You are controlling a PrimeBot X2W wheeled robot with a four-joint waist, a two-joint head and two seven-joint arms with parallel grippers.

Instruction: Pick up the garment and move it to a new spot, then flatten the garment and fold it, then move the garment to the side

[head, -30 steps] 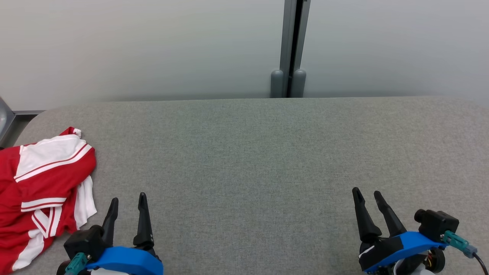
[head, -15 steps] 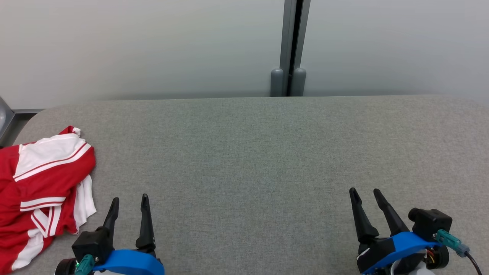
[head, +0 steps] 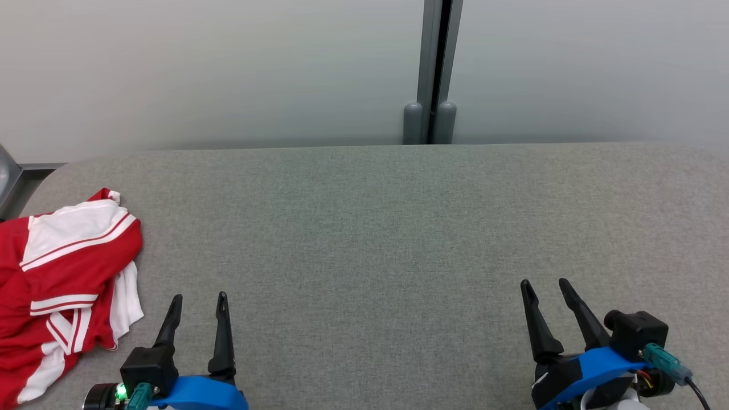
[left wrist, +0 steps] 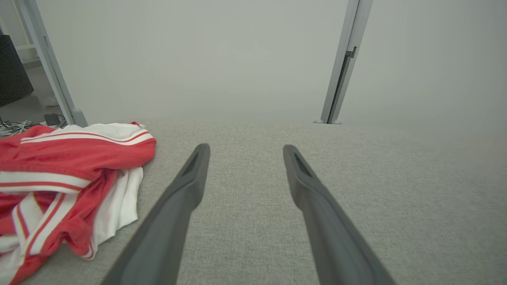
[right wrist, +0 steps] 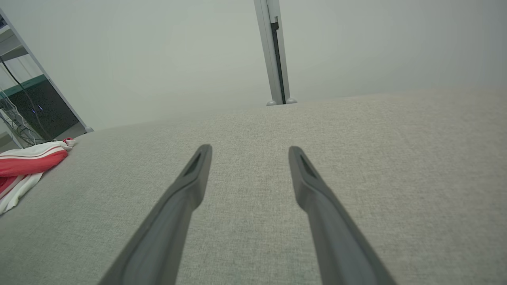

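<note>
You have a grey fabric-covered table (head: 364, 228) running across the whole head view. Its left end is rounded, a pale wall (head: 228, 68) stands behind it, and a grey post (head: 435, 68) rises just right of centre at the far edge. The garment (head: 62, 267), red with white panels and stripes, lies crumpled at the table's left end, partly past the picture's left edge. Your left gripper (head: 199, 297) sits just to the right of it at the near edge, close beside the white hem but not touching. Its fingers are spread apart with nothing between them and point toward the wall. Across the table, your right gripper (head: 545, 282) sits at the near right, jaws likewise apart and empty, well away from the garment. The left wrist view puts the garment's folds close on the left of the fingers and brings in a slanted grey upright (left wrist: 51, 71), a dark cabinet (left wrist: 14, 67) and cables (left wrist: 12, 126) on the floor behind. The right wrist view has the garment small at its far left edge, with a dark box (right wrist: 43, 111) beyond the table.
</note>
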